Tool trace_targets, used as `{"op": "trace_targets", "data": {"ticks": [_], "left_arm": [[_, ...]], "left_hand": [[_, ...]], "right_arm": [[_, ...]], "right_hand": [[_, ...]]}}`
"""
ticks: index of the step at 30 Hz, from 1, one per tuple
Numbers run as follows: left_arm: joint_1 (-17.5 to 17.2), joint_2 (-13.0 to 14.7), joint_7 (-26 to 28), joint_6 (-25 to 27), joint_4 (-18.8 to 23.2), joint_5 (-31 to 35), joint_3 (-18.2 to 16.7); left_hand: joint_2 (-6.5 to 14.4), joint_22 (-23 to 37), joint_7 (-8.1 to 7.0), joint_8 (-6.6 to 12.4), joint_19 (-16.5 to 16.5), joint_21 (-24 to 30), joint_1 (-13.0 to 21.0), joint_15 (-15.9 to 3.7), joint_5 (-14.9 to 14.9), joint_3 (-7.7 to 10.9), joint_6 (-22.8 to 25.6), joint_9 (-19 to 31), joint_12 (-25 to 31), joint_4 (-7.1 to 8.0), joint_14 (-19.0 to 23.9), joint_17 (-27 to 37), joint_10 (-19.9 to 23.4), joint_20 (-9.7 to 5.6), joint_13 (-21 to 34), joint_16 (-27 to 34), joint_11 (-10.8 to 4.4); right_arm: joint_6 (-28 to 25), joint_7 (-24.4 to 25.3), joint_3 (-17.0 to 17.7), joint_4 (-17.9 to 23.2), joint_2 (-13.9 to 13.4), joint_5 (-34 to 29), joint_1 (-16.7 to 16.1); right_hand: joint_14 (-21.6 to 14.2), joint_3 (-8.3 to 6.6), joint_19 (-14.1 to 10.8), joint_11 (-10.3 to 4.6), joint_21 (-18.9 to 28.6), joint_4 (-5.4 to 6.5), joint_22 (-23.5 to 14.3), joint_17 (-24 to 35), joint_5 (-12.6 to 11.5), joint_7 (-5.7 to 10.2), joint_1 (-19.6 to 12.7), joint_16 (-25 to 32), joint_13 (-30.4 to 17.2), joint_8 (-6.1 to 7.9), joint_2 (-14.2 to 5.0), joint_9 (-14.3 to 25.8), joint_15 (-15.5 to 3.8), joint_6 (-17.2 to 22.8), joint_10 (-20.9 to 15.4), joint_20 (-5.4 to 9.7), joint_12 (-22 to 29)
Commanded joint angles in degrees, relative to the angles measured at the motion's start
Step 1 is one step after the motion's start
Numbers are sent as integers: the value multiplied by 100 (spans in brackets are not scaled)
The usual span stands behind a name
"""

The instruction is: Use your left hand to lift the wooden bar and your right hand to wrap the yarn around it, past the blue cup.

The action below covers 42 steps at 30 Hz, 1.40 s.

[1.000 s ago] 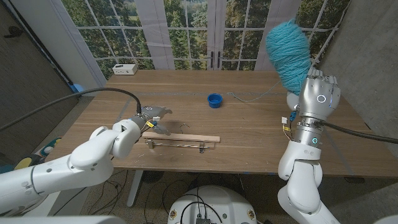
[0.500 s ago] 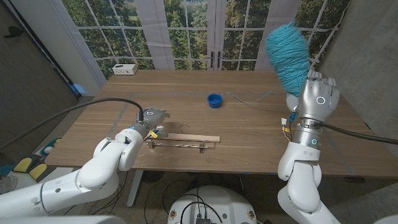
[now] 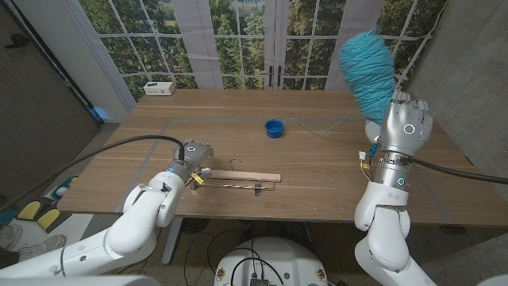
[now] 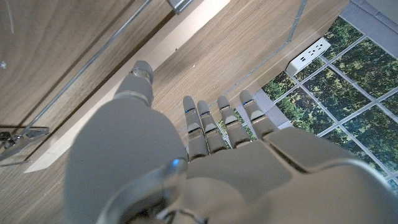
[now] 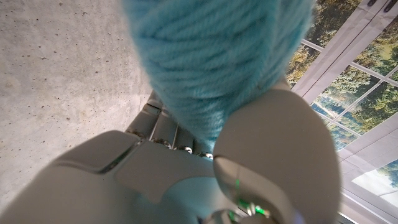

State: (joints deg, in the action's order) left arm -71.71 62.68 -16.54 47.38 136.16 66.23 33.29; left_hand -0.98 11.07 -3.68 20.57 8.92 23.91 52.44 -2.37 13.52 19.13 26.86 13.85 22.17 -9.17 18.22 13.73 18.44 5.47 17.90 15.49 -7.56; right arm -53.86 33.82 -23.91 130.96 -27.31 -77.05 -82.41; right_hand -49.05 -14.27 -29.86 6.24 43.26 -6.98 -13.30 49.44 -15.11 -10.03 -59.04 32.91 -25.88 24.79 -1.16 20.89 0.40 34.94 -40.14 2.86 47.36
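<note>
Left hand (image 3: pixel 193 156) now at the bar's end; grip not yet made.

Against the earlier frames, the left hand has drawn in toward the robot and settled over the near end of the wooden bar (image 3: pixel 238 177); fingers (image 4: pixel 211 118) extended, nothing held. Right hand (image 3: pixel 403 127), unmoved, grips the yarn (image 3: pixel 368 67) aloft, its strand trailing to the table right of the blue cup (image 3: pixel 274 127). Judgement: closing on the bar comes next.

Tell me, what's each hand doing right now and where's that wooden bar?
Left hand open, fingers over the wooden bar's end, no grip. Right hand holds yarn high. Bar flat on table. Blue cup beyond, path open.
</note>
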Motion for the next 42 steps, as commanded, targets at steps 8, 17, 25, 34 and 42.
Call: {"op": "trace_targets", "data": {"ticks": [8,17,25,34,42], "left_arm": [[-397,-384,359,-358,-329,-425,-463],[-421,-413,689,-486,-476,-688,-509],[-401,-445,943,-593,-628,-977,-491],[-353,-410,1081,-610,-727,-1190,-416],[-162,-397,976,-535,-821,-1050,-195]], "left_hand": [[-75,38,-68,140,594,231,312,-636,-51,-137,175,12,170,-18,330,-39,211,-149,138,55,-60],[-23,40,-40,246,671,257,377,-666,-67,-222,405,-5,295,37,599,-87,468,-244,196,113,-68],[36,43,-117,339,896,348,538,-762,-84,-256,628,-25,357,20,820,-138,639,-285,231,157,-113],[96,47,-125,354,1045,414,673,-808,-105,-273,682,-44,358,12,945,-188,731,-275,245,180,-111],[283,54,-158,389,1161,482,947,-926,-129,-219,813,-73,369,-8,1301,-241,954,-374,257,283,-147]], "right_arm": [[-104,3,-124,-69,-124,121,138],[-177,4,-175,-87,-133,136,180],[-230,8,-217,-83,-152,141,184],[-279,-17,-277,-108,-152,124,241],[-313,-36,-318,-161,-135,139,315]], "right_hand": [[-721,-175,16,-1280,84,192,26,65,-49,1601,-785,-58,-453,11,-823,12,-1338,1946,-1349,349,26],[-741,-170,32,-1268,127,195,46,107,-48,1599,-790,-85,-447,-3,-820,15,-1337,1949,-1359,347,16],[-755,-168,45,-1269,168,196,64,144,-48,1595,-798,-112,-461,-17,-820,13,-1338,1954,-1357,346,14],[-765,-162,56,-1258,216,203,83,182,-46,1603,-797,-148,-457,-29,-816,15,-1335,1965,-1365,343,2],[-785,-158,68,-1263,254,206,97,216,-46,1607,-799,-169,-460,-47,-816,9,-1334,1963,-1370,347,-5]]}}
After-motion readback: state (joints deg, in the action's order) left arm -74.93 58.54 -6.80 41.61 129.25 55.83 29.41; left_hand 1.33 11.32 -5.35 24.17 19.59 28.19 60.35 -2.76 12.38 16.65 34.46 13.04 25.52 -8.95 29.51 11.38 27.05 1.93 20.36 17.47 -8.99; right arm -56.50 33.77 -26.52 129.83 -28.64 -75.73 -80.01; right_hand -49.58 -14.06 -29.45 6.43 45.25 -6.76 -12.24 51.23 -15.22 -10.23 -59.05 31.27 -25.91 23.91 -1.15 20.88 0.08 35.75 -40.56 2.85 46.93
